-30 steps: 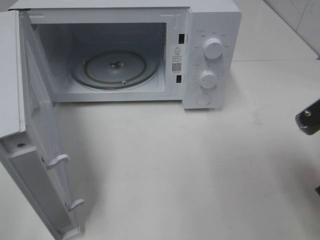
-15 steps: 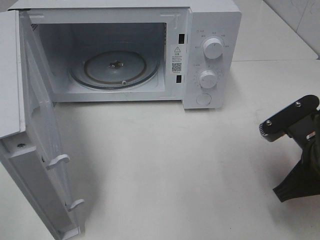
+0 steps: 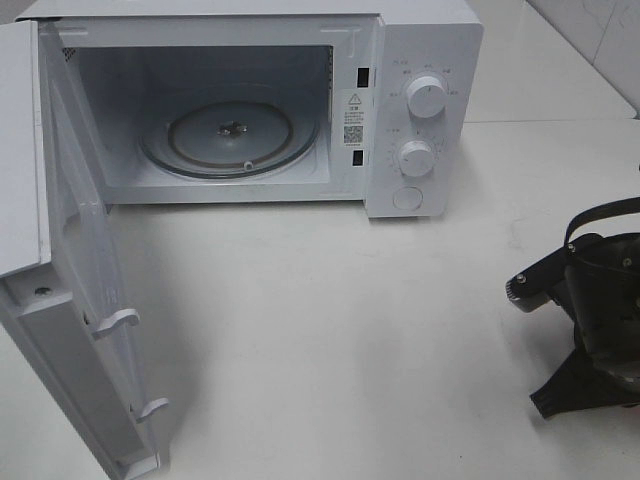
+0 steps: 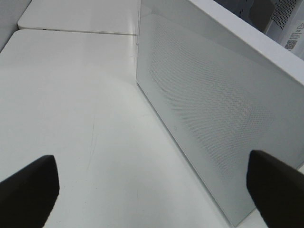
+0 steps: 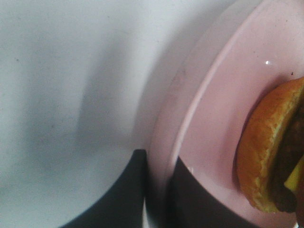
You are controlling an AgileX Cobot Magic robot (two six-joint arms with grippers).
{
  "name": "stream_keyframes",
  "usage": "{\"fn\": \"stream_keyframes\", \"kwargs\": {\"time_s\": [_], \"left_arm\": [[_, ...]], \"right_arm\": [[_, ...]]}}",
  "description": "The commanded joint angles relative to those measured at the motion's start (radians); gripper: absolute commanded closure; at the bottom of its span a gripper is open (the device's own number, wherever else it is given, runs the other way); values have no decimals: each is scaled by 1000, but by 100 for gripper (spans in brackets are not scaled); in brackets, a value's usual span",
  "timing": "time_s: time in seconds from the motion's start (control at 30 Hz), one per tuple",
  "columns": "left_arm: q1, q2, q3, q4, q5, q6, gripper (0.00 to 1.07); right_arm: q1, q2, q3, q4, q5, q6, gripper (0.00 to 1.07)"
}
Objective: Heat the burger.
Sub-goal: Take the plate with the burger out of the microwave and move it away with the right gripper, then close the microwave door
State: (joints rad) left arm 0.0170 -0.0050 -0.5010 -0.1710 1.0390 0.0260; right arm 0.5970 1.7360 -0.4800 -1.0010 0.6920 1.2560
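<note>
On white table (image 3: 330, 330), open microwave (image 3: 420, 110), tiled wall (image 3: 600, 30) behind

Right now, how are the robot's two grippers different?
The left gripper is wide open and holds nothing; the right gripper is shut on the rim of the pink plate with the burger on it. The left one faces the outside of the open microwave door; the right one is over the white table, right of the microwave. Both have dark fingers.
</note>
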Motion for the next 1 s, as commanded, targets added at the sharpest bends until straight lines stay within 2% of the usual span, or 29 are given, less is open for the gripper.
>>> {"fn": "stream_keyframes", "kwargs": {"time_s": [0.03, 0.17, 0.23, 0.27, 0.3, 0.37, 0.4, 0.5, 0.7, 1.0], "left_arm": [[0, -19, 0, -8, -12, -6, 6], [0, -19, 0, -8, -12, -6, 6], [0, -19, 0, -8, -12, -6, 6], [0, -19, 0, -8, -12, -6, 6], [0, -19, 0, -8, -12, -6, 6], [0, -19, 0, -8, -12, -6, 6], [0, -19, 0, -8, -12, -6, 6], [0, -19, 0, -8, -12, -6, 6], [0, -19, 0, -8, -12, -6, 6], [0, -19, 0, -8, -12, -6, 6]], "right_arm": [[-26, 43, -3, -68, 56, 45, 101], [-26, 60, -3, -75, 43, 44, 96], [-26, 57, -3, -69, 12, 33, 87], [-26, 57, -3, -69, 12, 33, 87], [-26, 57, -3, -50, 8, 16, 79], [-26, 57, -3, -41, 8, 5, 76], [-26, 56, -6, -15, 9, -23, 68], [-24, 36, -21, 28, 19, -66, 63], [-23, -54, -50, 100, 62, -168, 62], [-23, -281, -140, 292, 39, -495, 59]]}}
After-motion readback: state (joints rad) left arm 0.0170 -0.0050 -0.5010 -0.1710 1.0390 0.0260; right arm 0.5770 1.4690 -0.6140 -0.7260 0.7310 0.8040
